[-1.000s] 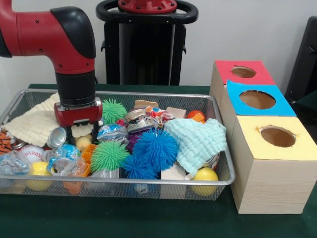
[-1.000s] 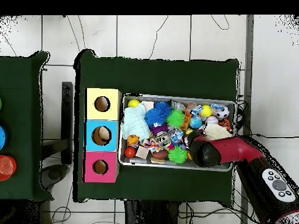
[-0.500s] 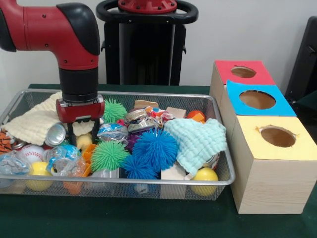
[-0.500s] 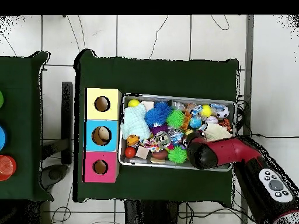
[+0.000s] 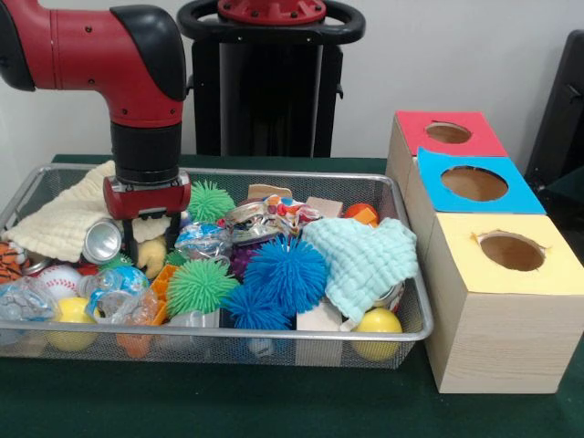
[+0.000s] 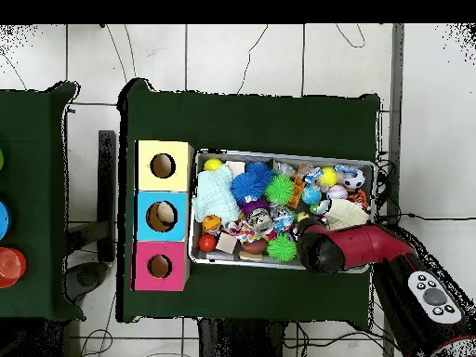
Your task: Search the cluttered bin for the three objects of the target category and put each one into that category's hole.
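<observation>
Green-clothed table [image 5: 274, 411] carries the wire bin [image 5: 274, 338] and three wooden boxes [image 5: 497, 338]

Tiger-striped plush [image 5: 9, 262] cut by left edge, arm [image 6: 349, 246] hiding fingers overhead

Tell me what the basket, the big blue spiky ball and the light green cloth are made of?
The basket looks like shiny silver wire mesh with a smooth metal rim. The blue spiky ball seems soft rubber, bristling with thin floppy strands. The light green cloth looks like soft crinkly woven fabric, matte and rumpled.
</observation>
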Tool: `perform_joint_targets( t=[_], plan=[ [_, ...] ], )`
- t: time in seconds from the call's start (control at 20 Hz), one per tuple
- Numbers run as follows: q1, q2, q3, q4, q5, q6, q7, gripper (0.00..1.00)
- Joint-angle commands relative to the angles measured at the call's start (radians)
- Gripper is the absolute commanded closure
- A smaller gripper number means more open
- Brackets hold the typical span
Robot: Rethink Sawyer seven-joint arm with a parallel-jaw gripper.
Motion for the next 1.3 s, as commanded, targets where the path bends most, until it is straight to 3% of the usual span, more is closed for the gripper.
perform_joint_targets(
  t=[0.05, 0.4, 0.45, 1.15, 1.3],
  plan=[
    [0.024, 0.097, -0.084, 0.023, -0.063, 0.006, 0.024, 0.00],
    [0.052, 0.105, -0.113, 0.006, -0.059, -0.020, 0.047, 0.00],
    [0.055, 0.106, -0.118, 0.006, -0.052, -0.029, 0.042, 1.00],
    [0.080, 0.107, -0.156, -0.002, -0.029, -0.028, 0.046, 1.00],
    [0.081, 0.031, -0.136, 0.064, 0.020, -0.004, 0.048, 1.00]
  ],
)
